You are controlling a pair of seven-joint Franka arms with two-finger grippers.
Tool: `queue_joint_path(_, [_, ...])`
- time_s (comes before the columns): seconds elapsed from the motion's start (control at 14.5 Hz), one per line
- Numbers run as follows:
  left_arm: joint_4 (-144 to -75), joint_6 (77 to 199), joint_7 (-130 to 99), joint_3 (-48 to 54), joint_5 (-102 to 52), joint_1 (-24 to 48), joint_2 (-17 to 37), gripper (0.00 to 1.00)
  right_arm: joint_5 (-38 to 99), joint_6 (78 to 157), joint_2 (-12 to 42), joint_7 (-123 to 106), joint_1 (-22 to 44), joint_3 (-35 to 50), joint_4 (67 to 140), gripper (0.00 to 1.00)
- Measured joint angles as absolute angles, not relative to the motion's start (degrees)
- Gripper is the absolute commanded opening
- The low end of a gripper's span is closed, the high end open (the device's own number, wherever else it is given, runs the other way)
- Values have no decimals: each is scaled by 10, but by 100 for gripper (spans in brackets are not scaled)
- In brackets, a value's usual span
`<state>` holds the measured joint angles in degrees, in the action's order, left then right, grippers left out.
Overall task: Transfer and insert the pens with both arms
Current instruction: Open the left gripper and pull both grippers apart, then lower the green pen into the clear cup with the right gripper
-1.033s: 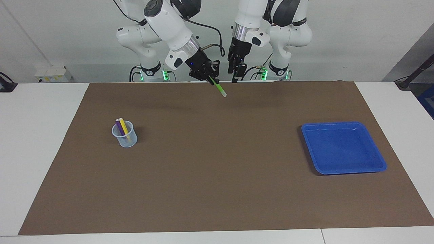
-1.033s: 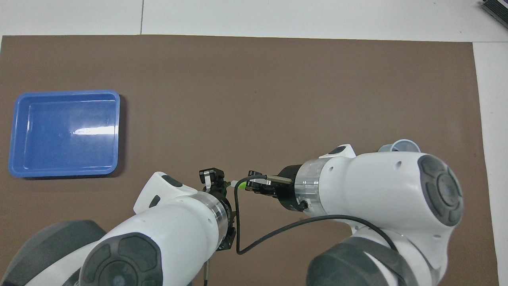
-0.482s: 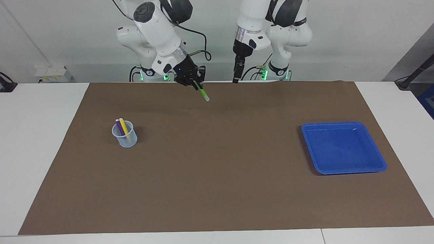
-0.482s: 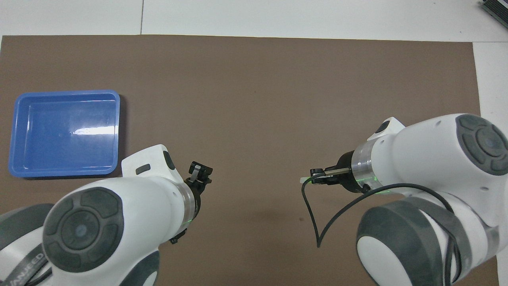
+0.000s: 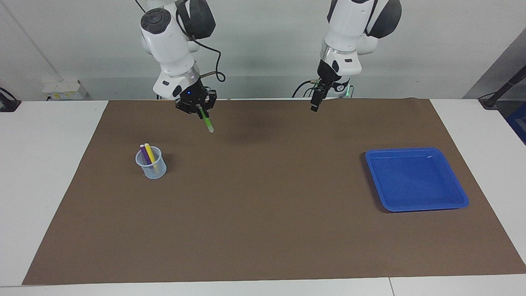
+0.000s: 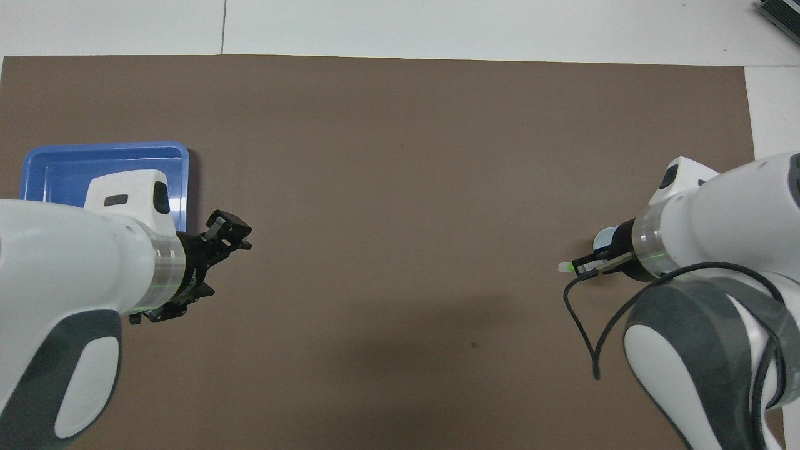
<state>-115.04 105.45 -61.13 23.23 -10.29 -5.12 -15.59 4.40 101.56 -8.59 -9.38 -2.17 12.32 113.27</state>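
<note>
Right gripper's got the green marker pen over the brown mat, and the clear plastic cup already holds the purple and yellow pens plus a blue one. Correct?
Not quite. The facing view shows the clear plastic cup holding only two pens, the purple pen and the yellow pen; no blue one. The right gripper does hold the green marker pen over the brown mat.

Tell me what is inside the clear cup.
The clear cup holds a purple pen and a yellow pen, both leaning with their tops above the rim. In the overhead view the right arm covers the cup.

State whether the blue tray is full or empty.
Empty: the blue tray shows only its bare floor in the facing view; the left arm covers part of it from overhead.
</note>
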Motion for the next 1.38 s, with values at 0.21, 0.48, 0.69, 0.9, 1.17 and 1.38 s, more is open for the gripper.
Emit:
queue_joint_path(0.21, [-1150, 1049, -505, 232, -103, -98, -156, 84, 15, 1016, -86, -196, -69, 122, 1133, 0])
queue_joint_path(0.48, [-1150, 1044, -357, 232, -102, -157, -157, 84, -2, 1037, -85, -285, -112, 122, 1134, 0])
queue_joint_path(0.69, [-1150, 1042, -257, 230, -97, -200, -157, 84, -4, 1065, -84, -311, -126, 122, 1148, 0])
queue_joint_path(0.9, [-1150, 1035, -166, 223, -60, -222, -157, 84, -4, 1111, -82, -320, -133, 122, 1178, 0])
queue_joint_path(1.17, [-1150, 1017, -44, 202, -33, -223, -158, 84, -5, 1140, -76, -323, -138, 123, 1191, 0])
queue_joint_path(1.38, [-1151, 1000, -9, 204, -32, -222, -160, 84, -5, 1194, -66, -345, -146, 123, 1214, 0])
